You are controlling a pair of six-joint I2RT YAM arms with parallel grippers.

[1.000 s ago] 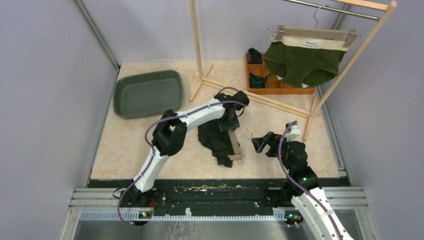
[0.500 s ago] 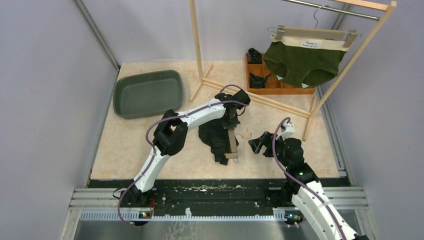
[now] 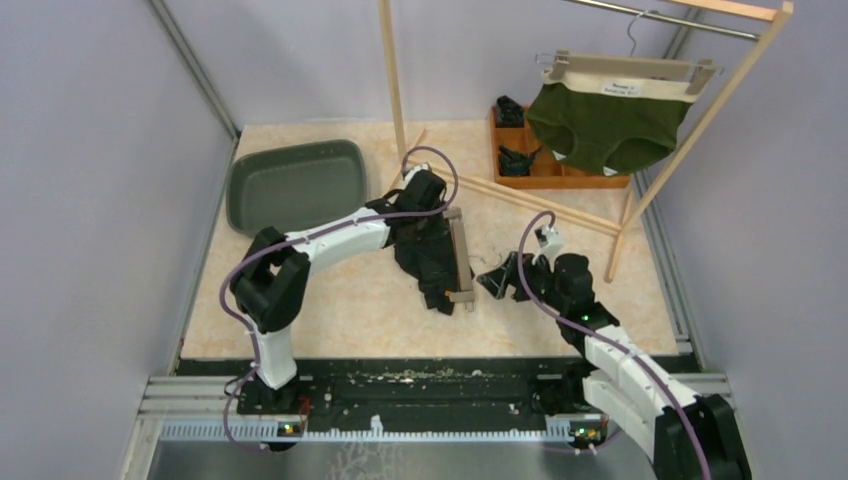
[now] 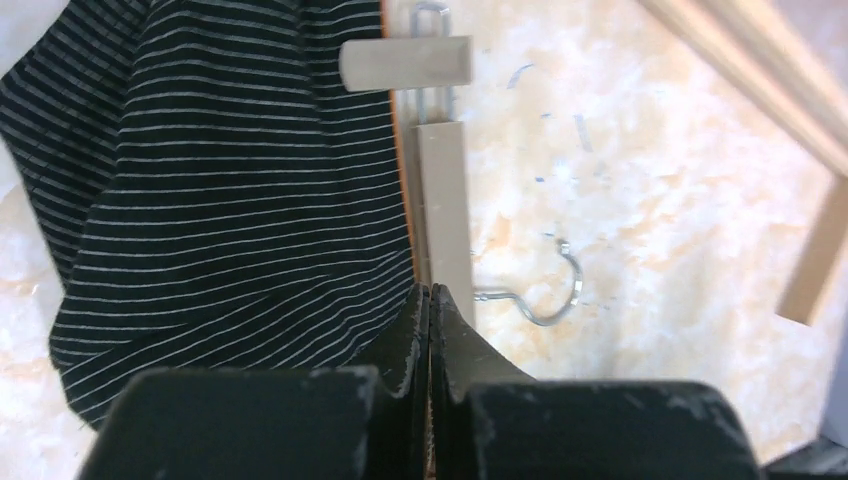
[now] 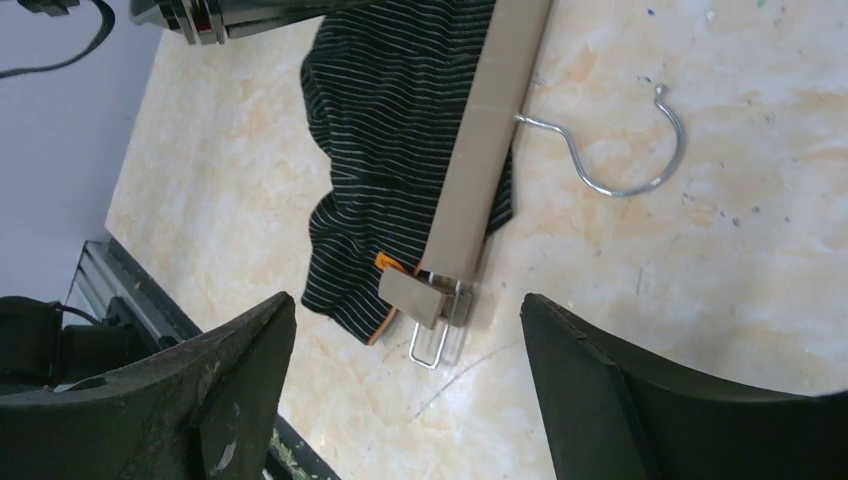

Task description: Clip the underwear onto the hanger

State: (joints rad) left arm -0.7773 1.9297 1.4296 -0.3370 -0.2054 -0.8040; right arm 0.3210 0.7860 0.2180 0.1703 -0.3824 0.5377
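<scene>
The left gripper (image 4: 430, 305), jaws pressed together, sat at the edge of the black pinstriped fabric underwear (image 4: 220, 180). This lay crumpled on the beige marbled tabletop (image 3: 350, 310), partly beneath the beige flat-bar hanger (image 5: 490, 130). The right gripper (image 5: 407, 300), jaws spread wide, hovered above the hanger's clip end.

Left tool (image 4: 430, 300) pinched closed, reaching forward, right tool (image 5: 407, 305) spread wide

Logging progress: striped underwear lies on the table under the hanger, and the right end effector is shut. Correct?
No: the right end effector is open, fingers wide apart in the right wrist view. The striped underwear does lie under the hanger.
</scene>
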